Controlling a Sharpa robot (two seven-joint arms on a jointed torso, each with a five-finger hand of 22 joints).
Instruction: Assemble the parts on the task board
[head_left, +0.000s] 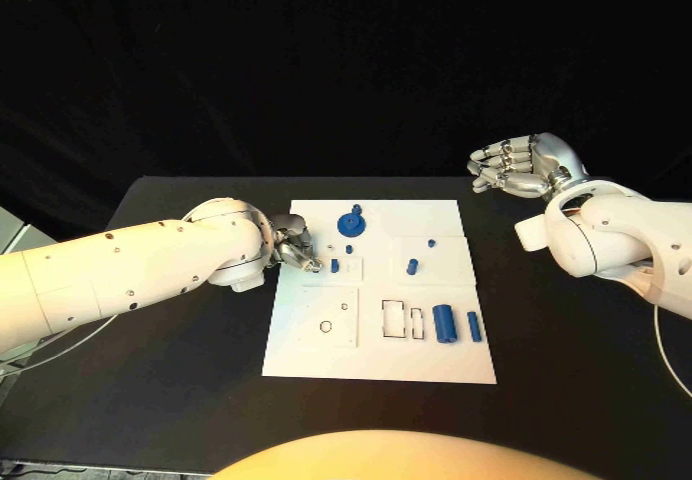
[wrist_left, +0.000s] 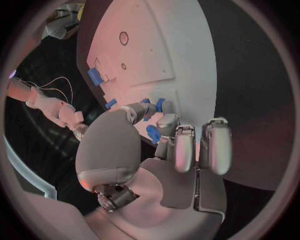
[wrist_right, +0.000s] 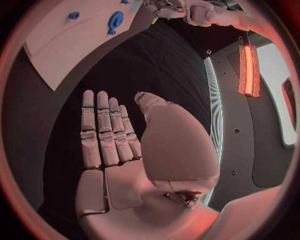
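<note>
Reaching over the task board (head_left: 378, 372) left edge, left hand (head_left: 296, 246), right hand (head_left: 522, 165) off-board

Blue parts (head_left: 446, 326), white task board (head_left: 378, 360)

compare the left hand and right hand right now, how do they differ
The left hand is down at the task board, fingertips by a small blue part; the right hand is raised off beyond the board's far right corner. The right hand holds nothing. Both are silver hands on white arms.

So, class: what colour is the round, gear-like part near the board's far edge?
Blue; the gear-like part shows best in the head view.
</note>
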